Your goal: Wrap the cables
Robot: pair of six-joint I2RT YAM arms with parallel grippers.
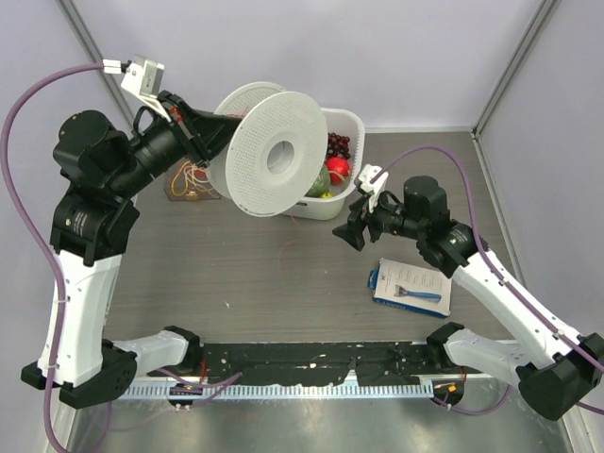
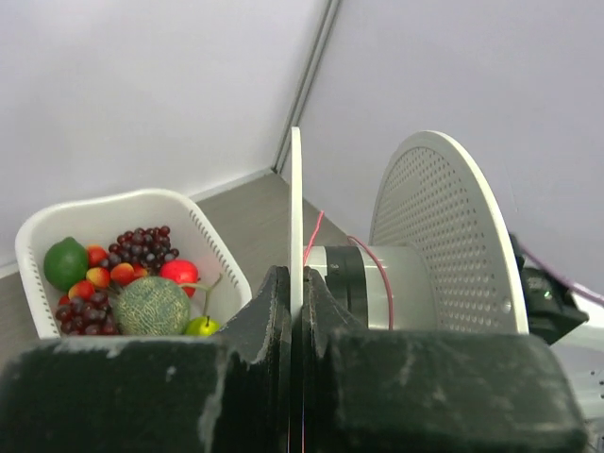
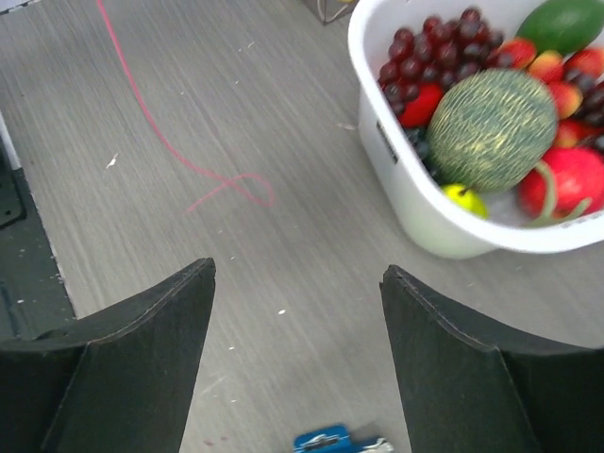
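White perforated plastic dominates the far left of the top view: a spool (image 1: 269, 156) is held up off the table (image 1: 236, 274) by the left gripper (image 1: 209, 132), whose jaws are closed on the rim of one flange. The cables (image 1: 193, 176) are seen as a loose red, orange and yellow tangle on the table at the far left, partly hidden behind the raised spool. A white basket (image 1: 347, 113) of fruit is set just right of the spool. The right gripper (image 1: 347, 232) is held above the table right of centre, near the basket, its jaws parted with nothing between them. A blue and white packet (image 1: 411, 286) is laid to its near right

From the left wrist, the left gripper (image 2: 294, 288) is shown pinched tight on the thin edge of the near flange of the spool (image 2: 444, 236). A red strand of the cables (image 2: 389, 297) is laid over the hub between the flanges. The basket (image 2: 212, 245) is seen to the left

From the right wrist, the right gripper (image 3: 297, 283) is shown wide open over bare table (image 3: 311, 142), gripping nothing. One red strand of the cables (image 3: 179, 160) is stretched across the table at the far left and ends in a loose loop, well apart from the fingers. The basket (image 3: 415, 208) is at the far right
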